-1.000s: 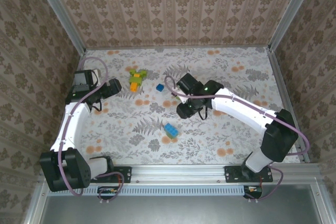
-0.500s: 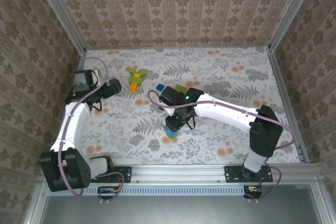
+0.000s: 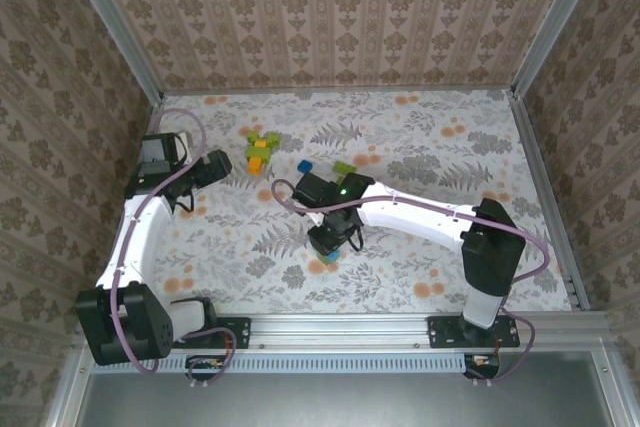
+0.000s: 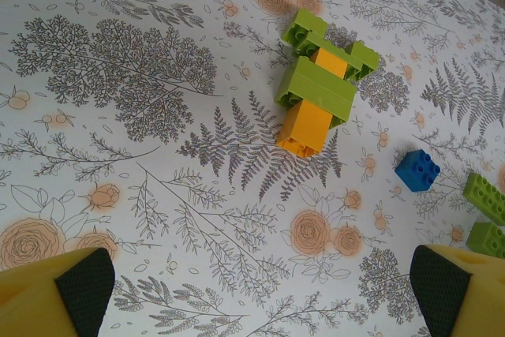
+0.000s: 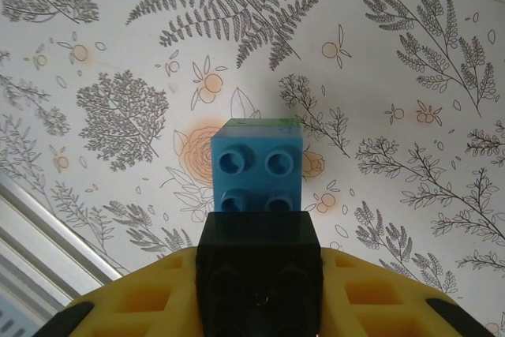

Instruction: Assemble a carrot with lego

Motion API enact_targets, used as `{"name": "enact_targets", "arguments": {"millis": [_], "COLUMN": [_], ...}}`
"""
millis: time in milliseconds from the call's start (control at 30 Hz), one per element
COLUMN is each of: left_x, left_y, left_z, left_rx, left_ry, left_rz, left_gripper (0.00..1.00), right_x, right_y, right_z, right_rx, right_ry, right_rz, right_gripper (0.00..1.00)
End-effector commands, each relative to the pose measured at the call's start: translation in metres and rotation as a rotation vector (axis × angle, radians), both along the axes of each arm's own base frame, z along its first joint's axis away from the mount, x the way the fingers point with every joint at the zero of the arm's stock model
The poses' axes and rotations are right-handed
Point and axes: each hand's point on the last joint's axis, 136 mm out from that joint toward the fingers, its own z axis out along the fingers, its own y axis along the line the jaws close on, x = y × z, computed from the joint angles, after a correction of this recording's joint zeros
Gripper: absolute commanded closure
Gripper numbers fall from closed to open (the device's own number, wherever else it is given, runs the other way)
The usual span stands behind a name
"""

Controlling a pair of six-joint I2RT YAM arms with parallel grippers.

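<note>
Lego carrot (image 4: 317, 84) laid at the counter's (image 3: 450, 157) far left.
Orange bricks (image 4: 304, 128) are crossed by light-green ones (image 4: 314, 92). Right jaws hold a dark brick above a blue brick (image 5: 256, 165); left jaws are held wide, empty.

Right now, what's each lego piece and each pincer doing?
Left pincer: wide open, holding nothing.
Right pincer: holding a dark brick, right at the blue-on-green stack.
Blue-on-green stack: joined, resting on the table.
Green-and-orange build: joined together, lying flat, untouched.
Small blue brick: loose, alone.
Light green bricks: loose, side by side.
</note>
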Motion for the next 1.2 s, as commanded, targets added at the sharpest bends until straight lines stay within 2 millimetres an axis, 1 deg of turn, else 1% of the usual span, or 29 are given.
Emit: {"name": "enact_targets", "arguments": {"millis": [0, 367, 700, 1000, 1167], "left_x": [0.0, 0.001, 0.001, 0.0, 0.0], "left_y": [-0.003, -0.002, -0.003, -0.003, -0.004], "left_z": [0.002, 0.002, 0.001, 0.002, 0.002], "left_rx": [0.008, 0.009, 0.008, 0.005, 0.005], "left_ry": [-0.008, -0.009, -0.008, -0.008, -0.009], "left_rz": [-0.017, -0.015, -0.017, -0.018, -0.02], "left_gripper": [0.0, 0.0, 0.0, 0.0, 0.0], "right_x": [0.001, 0.002, -0.011, -0.015, -0.019], "right_y": [-0.002, -0.003, -0.005, -0.015, -0.02], "right_z": [-0.005, -0.011, -0.021, -0.025, -0.039], "right_rx": [-0.047, -0.068, -0.081, -0.102, -0.151], "right_ry": [-0.007, -0.008, 0.014, 0.012, 0.03], "right_rz": [-0.019, -0.034, -0.037, -0.058, -0.052], "right_gripper": [0.69, 0.69, 0.69, 0.69, 0.69]}}
